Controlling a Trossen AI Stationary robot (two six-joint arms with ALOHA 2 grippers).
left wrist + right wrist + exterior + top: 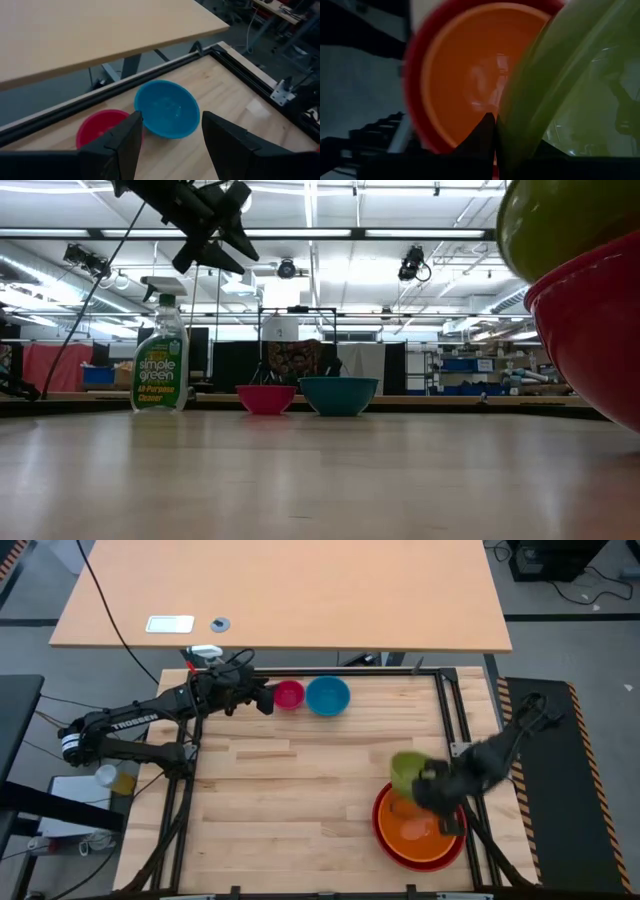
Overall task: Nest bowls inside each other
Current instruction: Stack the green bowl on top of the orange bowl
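Observation:
The orange bowl [418,833] sits nested in the large red bowl [384,836] at the table's near right. My right gripper [432,792] is shut on the lime green bowl [406,771], which hangs over the far rim of that stack. The pink bowl [289,694] and the blue bowl [328,696] stand side by side on their bases at the far edge. My left gripper [262,698] hovers open just left of the pink bowl, raised above the table [215,230]. Between its fingers, the left wrist view shows the blue bowl [167,109], with the pink bowl [102,127] partly behind the left finger. My right gripper pinches the lime green bowl's rim [501,125] between its two fingers, one finger outside the wall [479,137] and the other inside. The fingers come steeply from above. The bowl is tilted above the orange bowl [465,75]. Whether it touches the red bowl's rim [590,270], I cannot tell.
A green-labelled spray bottle [160,360] stands at the far left corner behind my left arm. A black frame rail [440,730] runs along the table's right side. A second tabletop [280,590] lies beyond the far edge. Bare wood fills the middle [290,790].

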